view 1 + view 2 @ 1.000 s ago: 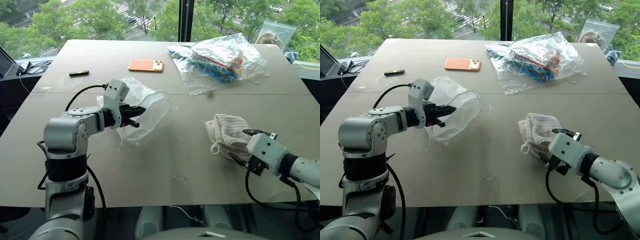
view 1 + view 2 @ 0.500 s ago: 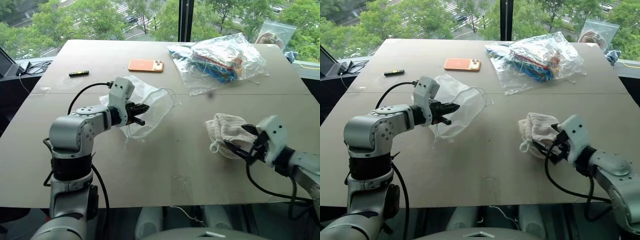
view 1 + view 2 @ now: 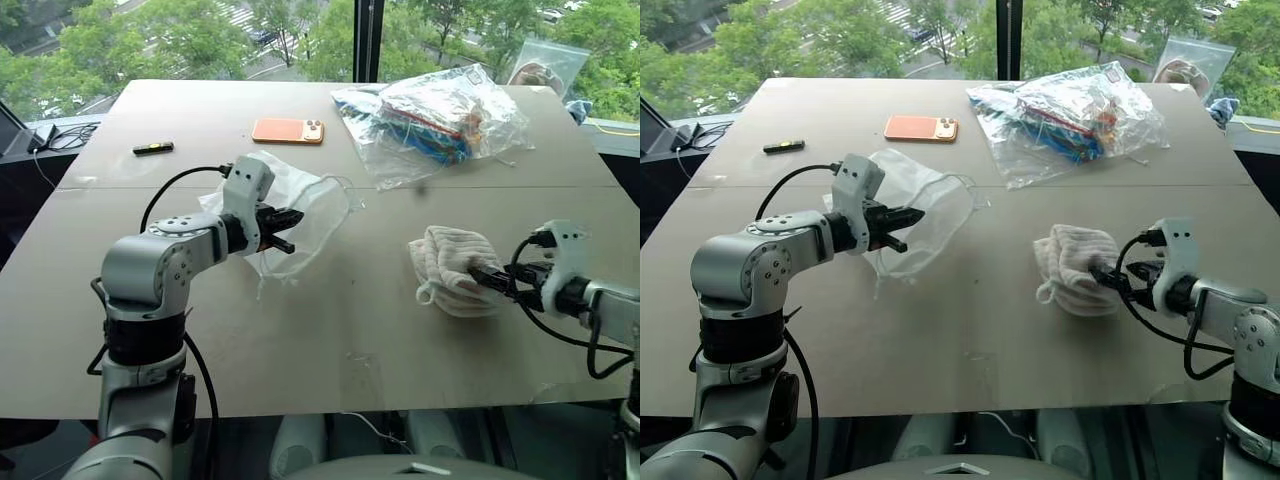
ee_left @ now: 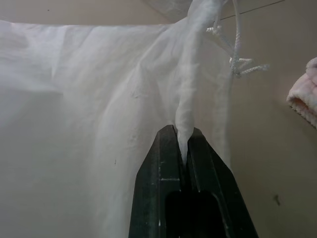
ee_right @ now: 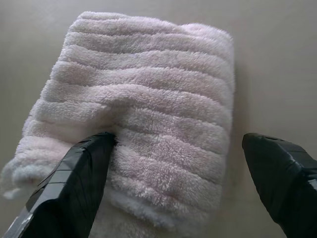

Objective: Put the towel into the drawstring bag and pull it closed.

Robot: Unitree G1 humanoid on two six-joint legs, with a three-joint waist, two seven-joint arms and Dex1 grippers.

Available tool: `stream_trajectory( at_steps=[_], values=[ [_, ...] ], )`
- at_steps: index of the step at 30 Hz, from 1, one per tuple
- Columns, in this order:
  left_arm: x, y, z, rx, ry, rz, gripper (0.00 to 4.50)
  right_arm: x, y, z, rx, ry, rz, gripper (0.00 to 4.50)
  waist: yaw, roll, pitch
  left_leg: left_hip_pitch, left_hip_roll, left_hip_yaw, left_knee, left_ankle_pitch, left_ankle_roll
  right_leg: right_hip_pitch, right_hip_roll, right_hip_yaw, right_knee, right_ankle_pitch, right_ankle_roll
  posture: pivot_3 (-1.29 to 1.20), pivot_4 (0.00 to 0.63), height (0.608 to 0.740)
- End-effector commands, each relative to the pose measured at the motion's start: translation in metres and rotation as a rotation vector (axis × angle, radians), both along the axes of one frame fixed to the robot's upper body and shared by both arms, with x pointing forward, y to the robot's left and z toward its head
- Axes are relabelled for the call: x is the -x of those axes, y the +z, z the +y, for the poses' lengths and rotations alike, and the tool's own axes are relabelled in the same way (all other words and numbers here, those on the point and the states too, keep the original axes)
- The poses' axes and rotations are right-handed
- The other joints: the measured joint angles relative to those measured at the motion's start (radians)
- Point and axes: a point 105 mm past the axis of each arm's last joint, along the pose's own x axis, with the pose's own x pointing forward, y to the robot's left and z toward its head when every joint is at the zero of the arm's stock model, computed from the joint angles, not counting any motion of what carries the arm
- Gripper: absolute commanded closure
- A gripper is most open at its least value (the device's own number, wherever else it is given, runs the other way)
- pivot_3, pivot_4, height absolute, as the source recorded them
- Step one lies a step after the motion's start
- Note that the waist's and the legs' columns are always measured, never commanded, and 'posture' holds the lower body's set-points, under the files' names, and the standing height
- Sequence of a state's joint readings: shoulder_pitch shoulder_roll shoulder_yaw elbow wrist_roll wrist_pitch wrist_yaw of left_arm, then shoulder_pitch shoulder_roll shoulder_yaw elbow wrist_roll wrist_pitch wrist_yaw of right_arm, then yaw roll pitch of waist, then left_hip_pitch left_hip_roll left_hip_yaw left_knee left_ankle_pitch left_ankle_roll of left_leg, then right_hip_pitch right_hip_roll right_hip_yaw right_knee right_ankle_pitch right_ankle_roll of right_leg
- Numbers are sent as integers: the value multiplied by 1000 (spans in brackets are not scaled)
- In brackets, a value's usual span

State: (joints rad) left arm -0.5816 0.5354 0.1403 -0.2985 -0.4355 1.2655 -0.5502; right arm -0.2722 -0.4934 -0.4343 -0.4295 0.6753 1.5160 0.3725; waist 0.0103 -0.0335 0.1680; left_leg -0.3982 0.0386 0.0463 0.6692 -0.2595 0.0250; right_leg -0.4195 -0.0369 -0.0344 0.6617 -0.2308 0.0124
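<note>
1. My left claw [image 4: 182,148] is pinching a twisted fold of the bag [image 3: 300,215] tight between both black fingers. It's thin, milky, see-through fabric, all crinkly, and I'm holding its mouth edge just off the table [image 3: 330,330].

2. The bag is sagging back behind my left claw in a loose, rumpled pouch shape, sitting left of centre on the table. Its thin white cords [image 4: 237,54] are dangling by the pinched fold, knotted and frayed at the ends.

3. My right claw [image 5: 188,163] is spread wide. One finger [image 5: 74,183] is pressing into the middle of the towel, and the other is hanging over bare table just beside the towel.

4. The towel is lying on the right side of the table, well apart from the bag. It's a soft, fluffy pale pink bundle with chunky ribs running across it, folded into a rough rounded square.

5. The table itself is a flat, matte beige-grey slab with a seam running across it.

6. Further back there's an orange phone [image 3: 289,131], smooth and flat with rounded corners, a small black stick thing [image 3: 153,148], and a shiny crumpled clear plastic bag [image 3: 435,115] stuffed with colourful bits.
</note>
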Motion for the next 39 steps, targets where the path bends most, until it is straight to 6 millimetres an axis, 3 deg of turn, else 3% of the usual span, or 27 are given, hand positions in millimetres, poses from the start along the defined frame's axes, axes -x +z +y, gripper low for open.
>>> stream_trajectory(
  at_steps=[1,5,8,10,12,16,17,21,24,29,31,34,39],
  values=[
    [4,9,-1,-5,-9,-44,4466,-3,-5,9,-39,20,43,0,1,0,0,0,0,0,0,0,0,0,0,0,0,0,0,0,150,740],
    [5,8,-2,2,-5,-40,4466,-5,-28,27,69,103,87,0,-13,-3,-2,1,0,0,0,0,0,0,0,0,0,0,0,0,150,740],
    [4,6,-2,1,-1,-36,4500,-4,-50,42,201,203,81,719,-31,-9,-6,4,0,0,0,0,0,3,1,0,0,0,0,0,150,740],
    [5,6,-3,0,-7,-35,4500,-3,-61,46,314,288,31,1617,-40,-11,-7,8,1,1,0,0,0,6,2,1,0,-2,3,0,150,740],
    [4,7,-4,-2,-11,-38,4500,-7,-60,52,326,321,-48,2508,-45,-12,-8,12,1,1,-1,0,0,9,2,2,0,-2,4,0,150,740],
    [3,7,-4,1,-21,-32,4500,-9,-28,70,177,366,-219,4341,-52,-14,-9,16,3,1,-2,0,0,12,3,4,1,-1,3,0,150,740],
    [3,7,-6,3,-28,-30,4500,-6,-15,76,130,398,-276,4491,-52,-14,-9,17,3,2,-2,0,0,11,3,5,1,-1,2,0,150,740],
    [1,2,-16,1,-61,-10,4500,14,34,116,-107,581,-429,4491,-45,-5,-3,13,3,2,-2,0,0,7,4,5,1,-1,2,0,150,740],
    [1,2,-27,-12,-101,-15,4500,10,48,142,-137,639,-490,4491,-42,-4,-2,8,3,1,-2,0,0,4,3,4,1,0,1,0,150,740],
    [2,9,-36,-37,-159,-39,4500,-9,38,172,9,709,-542,4491,-20,-3,-2,0,1,1,-1,0,0,-3,2,4,0,2,-2,0,150,740],
    [3,12,-36,-49,-169,-54,4500,-19,19,182,138,755,-531,4491,-19,-3,-2,-2,0,1,-1,0,0,-4,1,2,-1,1,-2,0,150,740],
    [6,13,-34,-61,-177,-61,4500,-33,-4,184,245,759,-492,4491,-24,-3,-2,-2,0,1,-1,0,0,-4,1,4,-1,1,-2,0,150,740],
    [14,13,-32,-101,-202,-74,4500,-54,-9,191,264,724,-485,4491,-27,-3,-2,-1,0,1,-2,0,0,-5,2,4,1,1,-2,0,150,740]
  ],
)
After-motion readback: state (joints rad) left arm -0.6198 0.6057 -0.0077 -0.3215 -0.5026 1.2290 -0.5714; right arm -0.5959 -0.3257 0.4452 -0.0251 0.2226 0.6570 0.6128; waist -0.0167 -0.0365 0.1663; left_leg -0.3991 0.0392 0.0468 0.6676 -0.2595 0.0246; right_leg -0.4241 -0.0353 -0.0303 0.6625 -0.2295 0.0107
